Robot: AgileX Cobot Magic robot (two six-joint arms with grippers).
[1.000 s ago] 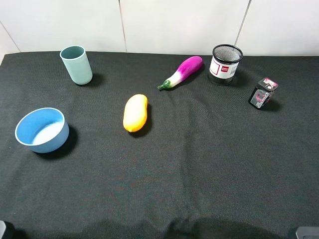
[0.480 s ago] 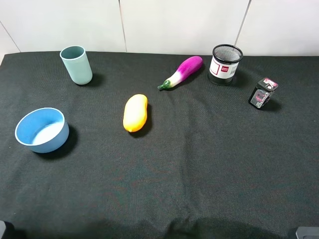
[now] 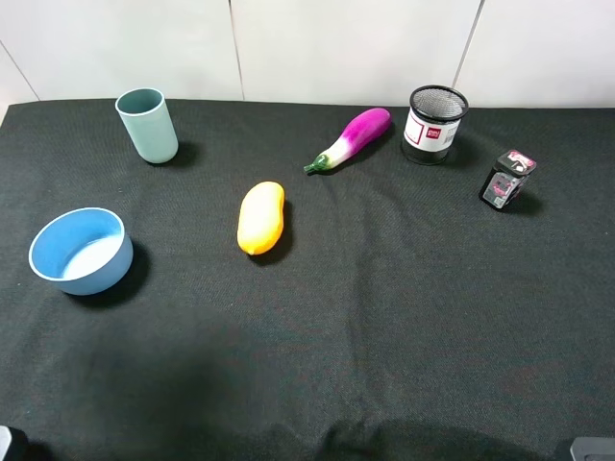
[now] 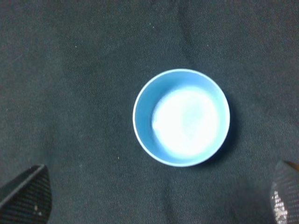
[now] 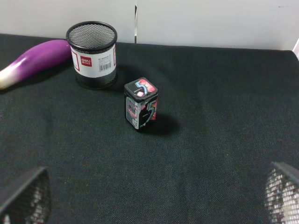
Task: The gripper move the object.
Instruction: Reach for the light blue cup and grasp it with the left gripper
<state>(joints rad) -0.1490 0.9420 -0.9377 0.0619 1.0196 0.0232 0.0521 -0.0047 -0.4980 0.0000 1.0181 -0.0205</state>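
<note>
The object, a pale teal-green cup [image 3: 147,125], stands upright at the far left of the black cloth and shows only in the exterior high view. My left gripper [image 4: 154,203] hangs open above the blue bowl [image 4: 181,117], its two black fingertips [image 4: 27,195] spread wide with nothing between them. The right gripper [image 5: 154,196] is open too and empty, facing a small black tin [image 5: 141,103] and the mesh pot [image 5: 92,54]. Neither gripper is near the cup.
A blue bowl [image 3: 81,250] sits at the left, in front of the cup. A yellow fruit [image 3: 260,217] and a purple eggplant [image 3: 351,138] lie mid-table. The mesh pot [image 3: 435,125] and the tin [image 3: 506,180] stand at the far right.
Nothing on the cloth has moved. Only the faint shadow along the front edge has shifted toward the left.
</note>
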